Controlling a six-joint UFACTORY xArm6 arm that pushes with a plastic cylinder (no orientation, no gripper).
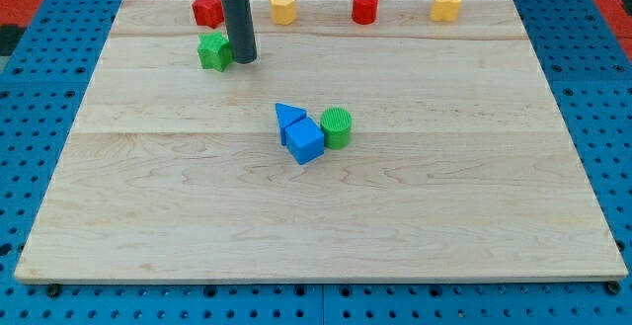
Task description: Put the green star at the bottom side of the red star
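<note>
The green star (212,52) lies near the top left of the wooden board (316,226). The red star (206,9) sits just above it at the board's top edge, a small gap between them. My tip (244,61) is at the end of the dark rod, right beside the green star's right side, touching or nearly touching it. The rod rises past the red star's right side and out of the view's top.
A yellow block (283,6), a red cylinder (365,6) and a second yellow block (446,5) line the top edge. In the middle, a blue triangle (288,118), a blue cube (305,141) and a green cylinder (336,126) cluster together.
</note>
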